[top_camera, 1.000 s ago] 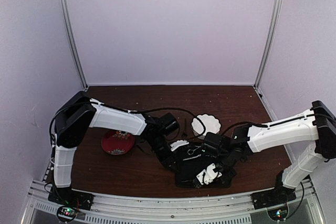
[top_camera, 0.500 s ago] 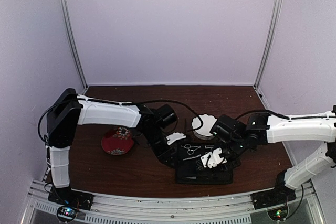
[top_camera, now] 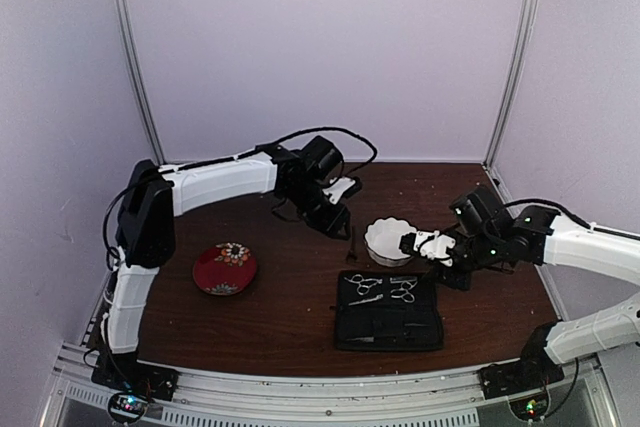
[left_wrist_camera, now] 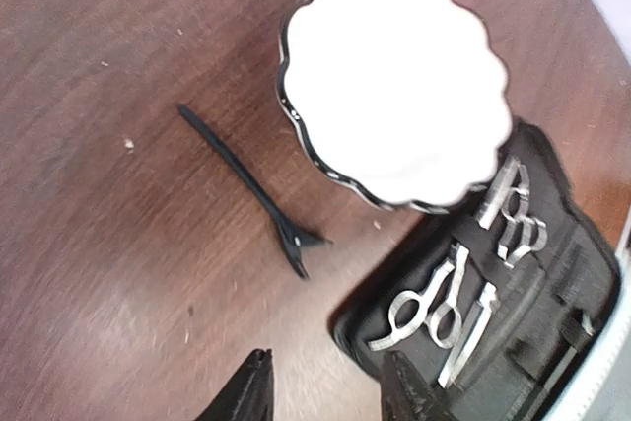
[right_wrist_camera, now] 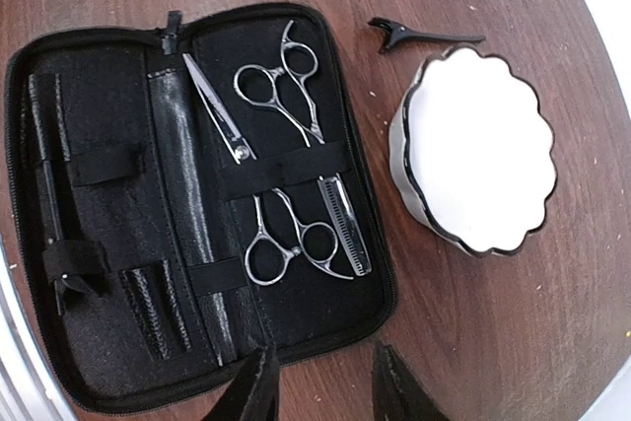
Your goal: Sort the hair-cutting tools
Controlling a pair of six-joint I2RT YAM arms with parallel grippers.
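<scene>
On the back half of the open black zip case (right_wrist_camera: 118, 244), two slim silver scissors lie side by side under an elastic strap: the plain scissors (right_wrist_camera: 281, 86) and the toothed scissors (right_wrist_camera: 306, 239), whose one blade is cut like a comb. Outside the case, a thin black clip (left_wrist_camera: 251, 189) lies flat on the brown table (top_camera: 280, 327), just beside the white scalloped bowl (right_wrist_camera: 483, 150). From the left, the left arm stretches far across the table, and the left gripper (left_wrist_camera: 325, 382) hangs over the clip, fingers apart and empty. The right arm reaches in low from the right, and the right gripper (right_wrist_camera: 325, 367) hovers by the bowl, spread and holding nothing.
</scene>
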